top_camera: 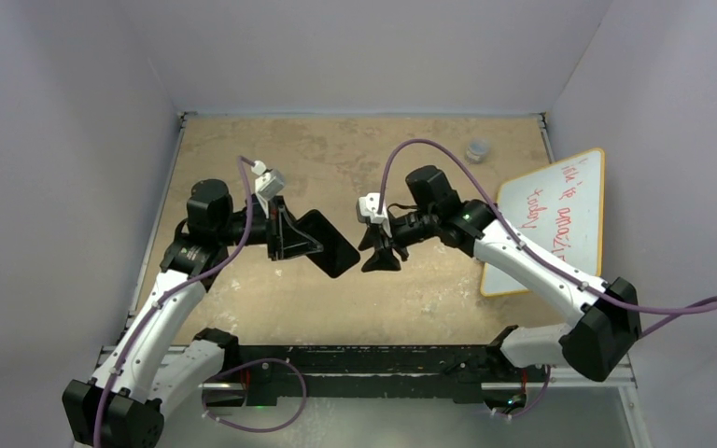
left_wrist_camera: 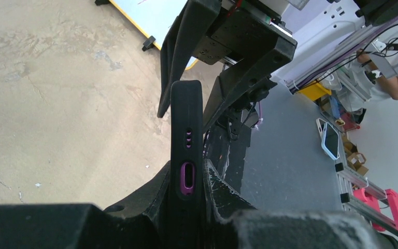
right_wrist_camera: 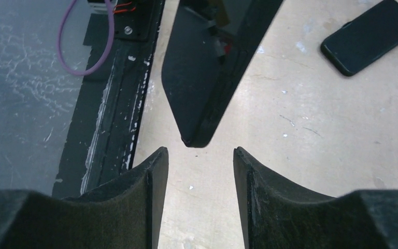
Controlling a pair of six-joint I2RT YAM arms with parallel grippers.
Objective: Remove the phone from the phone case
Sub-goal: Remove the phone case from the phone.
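Observation:
My left gripper (top_camera: pixel 299 245) is shut on a black phone case (top_camera: pixel 329 243) and holds it above the table. In the left wrist view the case (left_wrist_camera: pixel 186 119) stands edge-on between my left gripper's (left_wrist_camera: pixel 186 166) jaws, showing a purple-rimmed port cutout. I cannot tell whether a phone is inside it. My right gripper (top_camera: pixel 380 259) is open and empty, just right of the case's free corner. In the right wrist view the case corner (right_wrist_camera: pixel 202 78) hangs just beyond my right gripper (right_wrist_camera: pixel 200 153). A black phone (right_wrist_camera: pixel 368 33) lies flat on the table farther off, hidden in the top view.
A whiteboard (top_camera: pixel 551 219) with an orange rim and red writing lies at the right of the table. A small clear cup (top_camera: pixel 477 149) stands near the back right corner. White walls enclose three sides. A black rail (right_wrist_camera: pixel 114 104) runs along the near edge.

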